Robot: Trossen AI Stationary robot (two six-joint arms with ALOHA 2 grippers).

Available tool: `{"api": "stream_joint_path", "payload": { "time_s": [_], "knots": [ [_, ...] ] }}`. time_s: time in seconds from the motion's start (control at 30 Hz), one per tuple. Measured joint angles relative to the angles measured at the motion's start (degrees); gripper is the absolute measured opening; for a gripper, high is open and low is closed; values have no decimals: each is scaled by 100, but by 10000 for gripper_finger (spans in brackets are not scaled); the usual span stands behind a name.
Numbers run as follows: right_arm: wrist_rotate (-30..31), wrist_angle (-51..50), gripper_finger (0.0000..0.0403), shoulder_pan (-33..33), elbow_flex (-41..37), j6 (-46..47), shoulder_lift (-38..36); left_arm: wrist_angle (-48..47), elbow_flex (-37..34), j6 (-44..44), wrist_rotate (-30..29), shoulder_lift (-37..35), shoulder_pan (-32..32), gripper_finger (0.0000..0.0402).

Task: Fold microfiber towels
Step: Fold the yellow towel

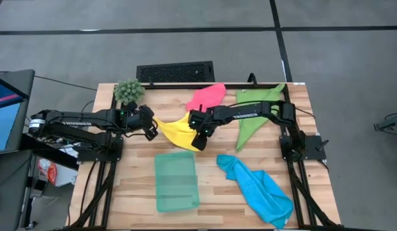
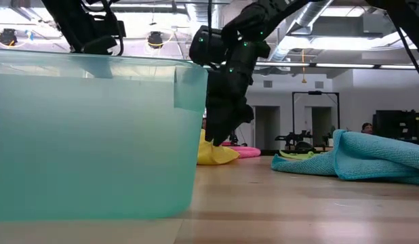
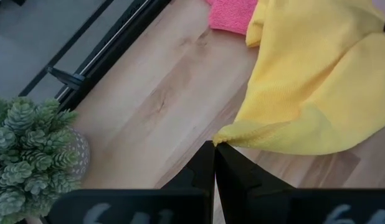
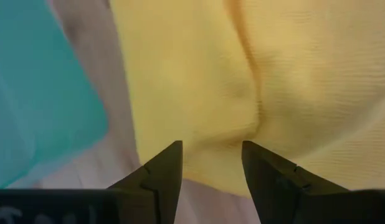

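The yellow towel (image 1: 178, 131) lies bunched on the table's middle, between my two grippers. My left gripper (image 1: 151, 126) is shut on its left corner. My right gripper (image 1: 200, 137) is open and points down over the towel's right near end (image 4: 242, 93). In the low view it (image 2: 218, 135) stands right at the yellow cloth (image 2: 215, 154). The pink towel (image 1: 207, 96) and the green towel (image 1: 256, 112) lie at the far side. The blue towel (image 1: 259, 189) lies crumpled at the near right. My left gripper pinches the yellow towel's pointed left corner (image 3: 225, 138) between its two fingertips. The fingers come slanting down from the table's left. The rest of the towel lies slack on the table. My right gripper's open fingers stand over the towel; I cannot tell whether they touch it.
A pale teal tray (image 1: 176, 181) stands at the near middle, close to the yellow towel. A spiky green plant ball (image 1: 128, 91) sits at the far left corner, beside my left arm. A black grille (image 1: 175, 71) lies beyond the far edge.
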Motion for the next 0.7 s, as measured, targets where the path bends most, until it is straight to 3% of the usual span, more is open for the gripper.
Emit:
{"api": "stream_joint_path", "payload": {
  "time_s": [0.37,0.7],
  "knots": [
    [16,747,161,7,-478,308,-4,7,0,0,-48,0,1,0],
    [-6,852,14,11,-165,128,-4,6,0,0,-68,0,0,0]
  ]
}}
